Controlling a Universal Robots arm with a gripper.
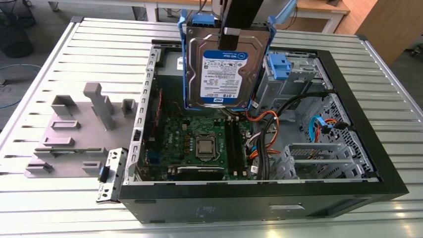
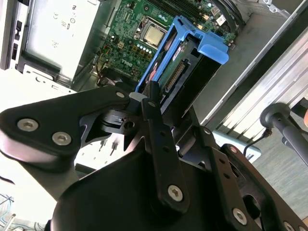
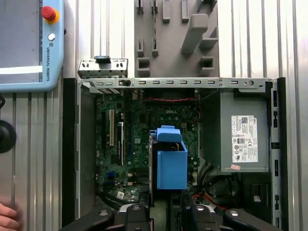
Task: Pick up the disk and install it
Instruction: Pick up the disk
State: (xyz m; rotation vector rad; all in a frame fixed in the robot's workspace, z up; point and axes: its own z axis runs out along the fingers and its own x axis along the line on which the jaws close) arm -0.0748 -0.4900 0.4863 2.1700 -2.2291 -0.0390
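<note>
- The single claw [image 1: 229, 40] is closed on the top edge of the disk [image 1: 221, 69], which hangs upright directly beneath it.
- One disk, in its blue rail frame, is held in the air above the open computer case [image 1: 264, 208], over the motherboard [image 1: 191, 131] inside.
- One grey power-supply box [image 3: 245, 103] sits in a corner of the case, apart from the disk.
- One grey fixture block [image 1: 73, 144] lies on the table [image 1: 59, 213] just beside the case.

Matte black pincer [image 2: 167, 102], curved links [image 2: 72, 120], silver screws [image 2: 174, 193]
</note>
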